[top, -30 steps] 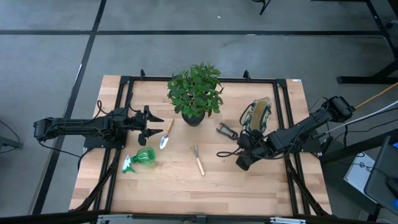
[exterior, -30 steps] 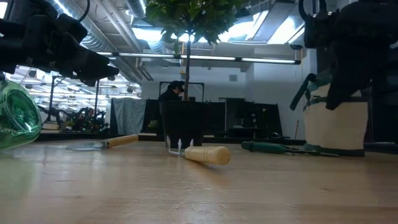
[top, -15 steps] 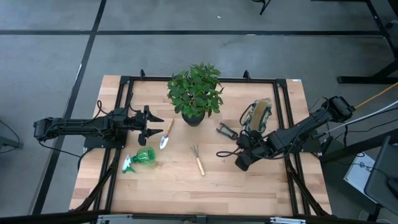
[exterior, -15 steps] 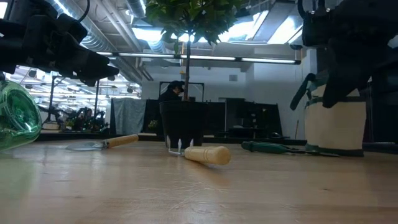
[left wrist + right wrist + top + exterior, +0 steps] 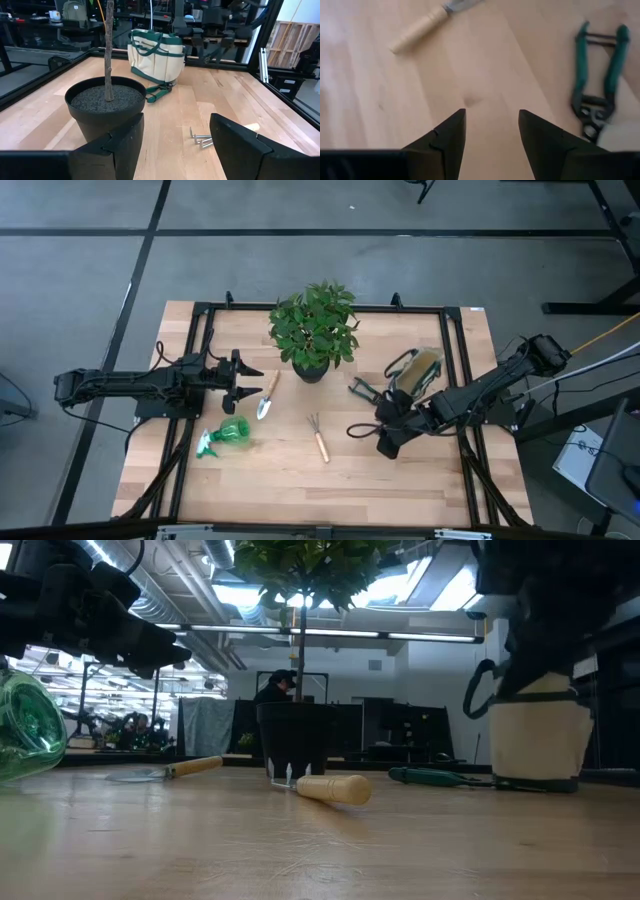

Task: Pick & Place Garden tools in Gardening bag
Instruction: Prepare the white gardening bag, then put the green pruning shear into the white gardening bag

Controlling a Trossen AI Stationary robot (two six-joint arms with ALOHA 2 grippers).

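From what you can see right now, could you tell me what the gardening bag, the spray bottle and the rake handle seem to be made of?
Gardening bag: soft cream fabric, probably canvas, matte, with slack sides and green trim. Spray bottle: translucent green, glossy, likely plastic, since light shines through it. Rake handle: pale, smooth, rounded, apparently light wood.

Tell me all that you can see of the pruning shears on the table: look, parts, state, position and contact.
The pruning shears lie flat on the wooden table, between the black plant pot and the gardening bag. The right wrist view shows two green handles spread apart, a thin bar across their far ends, and dark metal jaws at the other end. That jaw end lies beside the bag's base; whether they touch is unclear. No gripper touches them; the right gripper hovers nearby, open and empty.
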